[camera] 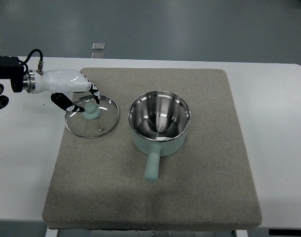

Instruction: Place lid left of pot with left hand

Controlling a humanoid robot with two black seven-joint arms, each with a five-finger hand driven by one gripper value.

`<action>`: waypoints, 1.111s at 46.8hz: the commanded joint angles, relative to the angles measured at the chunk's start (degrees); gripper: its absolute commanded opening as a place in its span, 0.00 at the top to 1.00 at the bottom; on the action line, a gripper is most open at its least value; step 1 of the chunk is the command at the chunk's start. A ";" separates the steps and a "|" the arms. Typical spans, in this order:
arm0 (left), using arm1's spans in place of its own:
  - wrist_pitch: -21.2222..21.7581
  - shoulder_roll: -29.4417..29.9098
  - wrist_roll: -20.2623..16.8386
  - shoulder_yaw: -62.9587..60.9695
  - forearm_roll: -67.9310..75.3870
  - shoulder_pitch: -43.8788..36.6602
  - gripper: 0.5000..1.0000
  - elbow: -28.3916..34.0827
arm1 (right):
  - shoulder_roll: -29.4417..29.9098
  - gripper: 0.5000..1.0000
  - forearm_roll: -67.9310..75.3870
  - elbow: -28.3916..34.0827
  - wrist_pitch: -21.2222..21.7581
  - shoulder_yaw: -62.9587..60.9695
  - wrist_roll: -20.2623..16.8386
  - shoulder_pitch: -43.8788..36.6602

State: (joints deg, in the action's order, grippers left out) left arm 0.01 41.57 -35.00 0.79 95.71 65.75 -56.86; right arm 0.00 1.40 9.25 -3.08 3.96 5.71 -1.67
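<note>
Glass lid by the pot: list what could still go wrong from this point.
1. The left hand has fingers at the knob of the glass lid; pulling away carelessly could drag or tip the lid.
2. The lid lies close to the pot; a sideways slide on the mat could knock its rim against the pot.

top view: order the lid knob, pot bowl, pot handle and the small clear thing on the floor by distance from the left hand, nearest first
1. lid knob, right under the left hand fingertips, mat's left part.
2. small clear thing, on the floor beyond the table.
3. pot bowl, mat centre, to the right.
4. pot handle, pointing to the near edge.
</note>
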 commanded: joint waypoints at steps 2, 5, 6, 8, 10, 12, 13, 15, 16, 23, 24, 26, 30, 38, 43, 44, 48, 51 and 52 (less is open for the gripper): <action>-0.01 0.00 0.00 0.00 0.00 -0.01 0.47 -0.01 | 0.00 0.15 0.00 -0.02 0.00 0.00 0.00 0.00; -0.01 0.00 0.00 0.08 -0.26 -0.01 0.47 -0.01 | 0.00 0.16 -0.08 -0.02 0.00 0.00 0.00 0.00; -0.01 0.00 0.00 0.08 -0.44 0.08 0.46 -0.01 | 0.00 0.16 0.00 -0.02 0.00 0.00 0.00 0.00; -0.01 0.00 0.00 0.08 -0.44 0.08 0.46 -0.01 | 0.00 0.15 0.00 -0.02 0.00 0.00 0.00 0.00; -0.01 0.00 0.00 0.17 -0.61 0.08 0.46 -0.01 | 0.00 0.16 0.00 0.06 0.00 0.00 0.00 0.00; -0.01 0.00 0.00 0.26 -1.23 0.17 0.46 -0.01 | 0.00 0.16 0.00 -0.02 0.00 0.00 0.00 0.00; -0.01 0.00 0.00 0.35 -1.67 0.34 0.46 -0.01 | 0.00 0.15 0.00 -0.02 0.00 0.00 0.00 0.00; -0.01 0.00 0.00 0.70 -2.72 0.43 0.46 -0.01 | 0.00 0.15 0.00 -0.02 0.00 0.00 0.00 0.00; -0.01 0.00 0.00 0.96 -3.42 0.52 0.46 0.17 | 0.00 0.16 0.00 0.06 0.00 0.00 0.00 0.00; -0.09 0.00 0.00 4.04 -10.36 0.34 0.24 3.51 | 0.00 0.15 0.00 -0.02 0.00 0.00 0.00 0.00; -0.18 0.00 0.00 4.21 -11.24 0.43 0.24 3.86 | 0.00 0.16 -0.08 -0.02 0.00 0.00 0.00 0.00; -0.27 -0.08 0.00 4.22 -12.74 0.70 0.24 4.74 | 0.00 0.15 0.00 -0.02 0.00 0.00 0.00 0.00; -0.27 -1.40 0.00 4.39 -15.29 0.87 0.24 7.02 | 0.00 0.15 0.00 0.07 0.00 0.00 0.00 0.00; -0.27 -8.68 0.00 4.39 -25.82 0.96 0.23 18.70 | 0.00 0.15 -0.08 0.07 0.00 0.00 0.00 0.00; -0.53 -14.84 0.00 4.30 -33.30 0.96 0.09 28.45 | 0.00 0.16 0.00 -0.02 0.00 0.00 0.00 0.00; -0.53 -16.07 0.00 4.30 -34.44 0.96 0.09 30.21 | 0.00 0.15 0.00 -0.02 0.00 0.00 0.00 0.00; -0.45 -20.20 0.00 4.30 -38.40 0.96 0.09 36.10 | 0.00 0.15 -0.08 -0.02 0.00 0.00 0.00 0.00; -0.01 -23.01 0.00 4.30 -41.47 0.96 0.09 39.36 | 0.00 0.15 0.00 -0.02 0.00 0.00 0.00 0.00; -0.01 -23.81 0.00 4.39 -42.62 0.96 0.09 40.24 | 0.00 0.15 -0.08 -0.02 0.00 0.00 0.00 0.00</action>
State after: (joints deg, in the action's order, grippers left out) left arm -0.29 20.47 -34.99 5.10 56.38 66.73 -19.70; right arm 0.00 1.39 9.23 -3.08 3.96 5.70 -1.66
